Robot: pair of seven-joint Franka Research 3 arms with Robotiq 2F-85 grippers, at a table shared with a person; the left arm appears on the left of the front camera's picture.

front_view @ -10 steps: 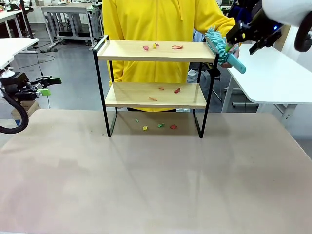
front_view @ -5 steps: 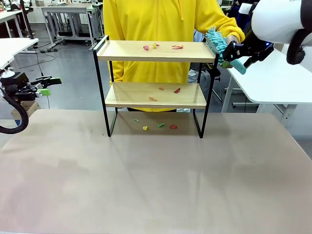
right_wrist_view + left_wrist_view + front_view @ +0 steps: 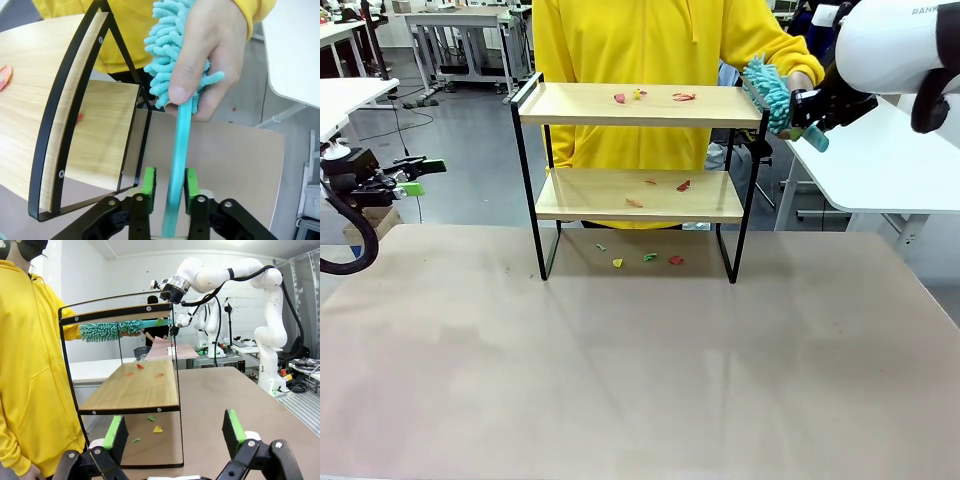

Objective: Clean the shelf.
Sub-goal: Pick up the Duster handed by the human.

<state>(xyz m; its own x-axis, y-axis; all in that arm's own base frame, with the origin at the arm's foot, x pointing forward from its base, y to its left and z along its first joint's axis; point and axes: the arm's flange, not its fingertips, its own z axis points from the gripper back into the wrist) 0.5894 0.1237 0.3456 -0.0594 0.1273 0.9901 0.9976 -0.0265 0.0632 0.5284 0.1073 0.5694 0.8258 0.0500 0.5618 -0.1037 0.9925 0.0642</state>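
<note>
Front: the shelf (image 3: 638, 105), strewn with scraps (image 3: 683, 97), stands far across the counter (image 3: 640, 380). Left wrist: left hand (image 3: 175, 431) released, well apart from the shelf. Right wrist: right hand (image 3: 170, 181) is closing around the duster's handle beside the shelf, a person's fingers (image 3: 182, 85) holding its head. A handover, I judge; next needs their release.

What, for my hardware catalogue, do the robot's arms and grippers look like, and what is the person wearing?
The right arm is glossy white with rounded joints. The left gripper and right gripper are black, two-fingered, with green pads. A black cable loops beside the left one. The person wears a yellow hoodie with long sleeves.
</note>
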